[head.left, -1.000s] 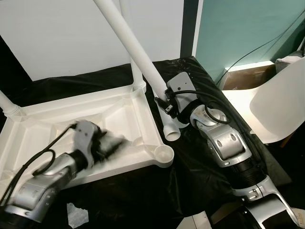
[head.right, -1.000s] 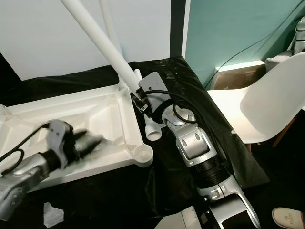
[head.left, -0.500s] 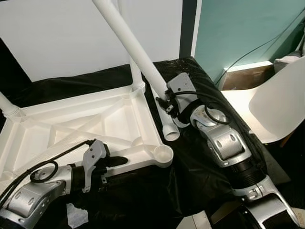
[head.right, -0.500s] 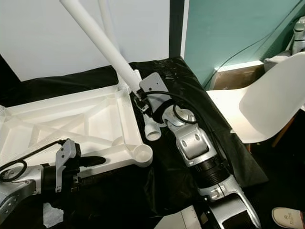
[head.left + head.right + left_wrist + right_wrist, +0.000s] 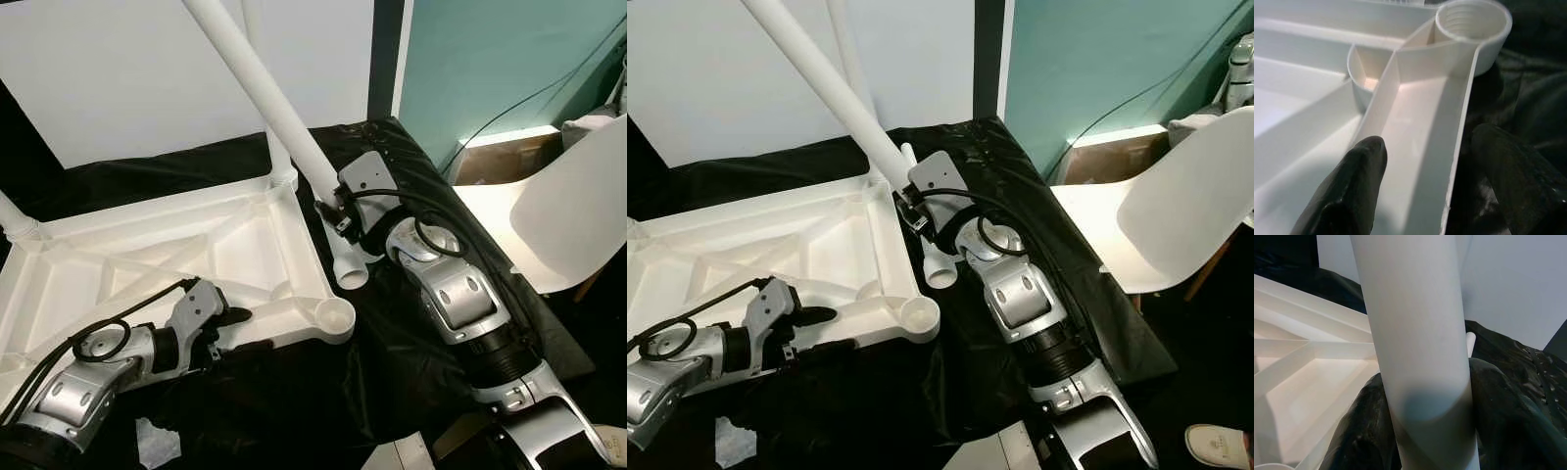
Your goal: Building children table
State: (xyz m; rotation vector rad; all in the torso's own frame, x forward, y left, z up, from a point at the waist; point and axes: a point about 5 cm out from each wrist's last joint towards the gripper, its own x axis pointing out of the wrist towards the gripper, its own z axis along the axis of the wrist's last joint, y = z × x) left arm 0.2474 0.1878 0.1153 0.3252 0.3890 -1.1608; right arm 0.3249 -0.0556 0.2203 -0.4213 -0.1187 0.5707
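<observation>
A white plastic tabletop (image 5: 147,250) lies upside down on a black cloth (image 5: 411,323), its ribbed underside facing up. Its near right corner carries an empty round leg socket (image 5: 336,316), whose threaded inside opens upward in the left wrist view.

The right gripper (image 5: 338,211) is clenched around a long white table leg (image 5: 265,93). The leg's long axis runs on a slant: the upper end rises away to the robot's left and leaves the top of the picture, while the lower end is hidden at the gripper, just beside the tabletop's right edge and a little beyond the empty socket. In the right wrist view the two black fingers (image 5: 1359,431) press the leg from either side.

The left gripper (image 5: 233,331) sits at the tabletop's near edge, close to the empty socket. Its fingers are spread apart and straddle the rim: one finger (image 5: 1349,188) lies inside over the ribbed underside, the other (image 5: 1513,183) outside over the cloth. They grasp nothing.

Another white leg (image 5: 277,157) stands upright in the far right corner, and a further one (image 5: 15,217) rises from the far left corner.

A white moulded chair (image 5: 558,211) stands to the robot's right, by a teal wall (image 5: 490,59). A scrap of white wrapping (image 5: 157,443) lies on the cloth near the left arm. No brand, label or writing can be read.
</observation>
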